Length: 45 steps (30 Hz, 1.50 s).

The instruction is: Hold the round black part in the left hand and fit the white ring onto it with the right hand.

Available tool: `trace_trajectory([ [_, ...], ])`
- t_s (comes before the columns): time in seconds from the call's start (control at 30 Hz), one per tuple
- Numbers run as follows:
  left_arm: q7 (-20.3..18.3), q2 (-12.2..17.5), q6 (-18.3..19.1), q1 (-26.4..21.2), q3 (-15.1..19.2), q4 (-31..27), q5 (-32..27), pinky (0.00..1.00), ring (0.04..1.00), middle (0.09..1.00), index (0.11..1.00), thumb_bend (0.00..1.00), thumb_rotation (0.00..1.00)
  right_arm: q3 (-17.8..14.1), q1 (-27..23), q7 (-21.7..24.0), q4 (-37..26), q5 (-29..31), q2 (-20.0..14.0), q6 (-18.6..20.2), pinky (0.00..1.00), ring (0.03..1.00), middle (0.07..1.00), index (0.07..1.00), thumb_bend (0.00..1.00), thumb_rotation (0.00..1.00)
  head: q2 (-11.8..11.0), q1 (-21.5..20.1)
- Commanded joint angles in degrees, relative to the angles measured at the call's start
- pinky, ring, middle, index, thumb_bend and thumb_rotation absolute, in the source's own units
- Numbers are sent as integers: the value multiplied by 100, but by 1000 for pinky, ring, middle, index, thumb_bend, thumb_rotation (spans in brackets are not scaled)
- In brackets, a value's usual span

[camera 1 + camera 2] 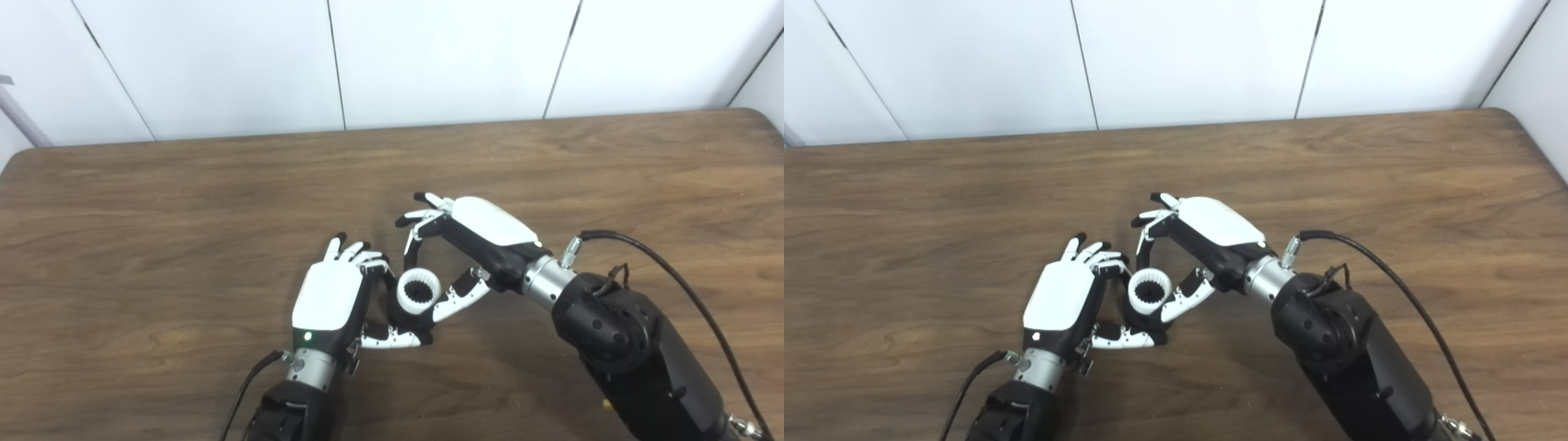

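- Wooden table (184, 202) under both arms, white wall panels (441, 61) behind; a black cable (686, 288) loops off the right wrist.
- White ring (419, 291): toothed bore, sits on top of the round black part (401, 315), between the two hands.
- Left hand (334, 297) grips the black part, thumb under it.
- Right hand (471, 245): fingers arched over the ring, thumb beside it; contact unclear, can't tell if it's gripping.

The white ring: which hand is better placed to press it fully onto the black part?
Right. The right hand arches around the white ring with its thumb beside it, while the left hand is occupied holding the round black part underneath, so it likely cannot push.
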Motion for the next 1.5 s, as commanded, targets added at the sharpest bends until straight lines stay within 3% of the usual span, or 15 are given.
trace_trajectory([
  [0.0,-157,-27,13,-1,-85,56,51,1000,878,759,482,525,57,-30,-146,-68,-65,-33,41,-200,1000,1000,856,482,522,141,15,20],
  [1.1,-94,-42,77,-54,-174,112,106,1000,873,757,483,525,57,-110,-226,-266,429,-124,115,-733,1000,1000,853,482,522,141,24,46],
  [1.47,-122,-26,84,-55,-168,93,85,1000,876,759,482,525,58,-134,-247,-266,496,-136,100,-728,1000,1000,854,482,522,142,30,32],
])
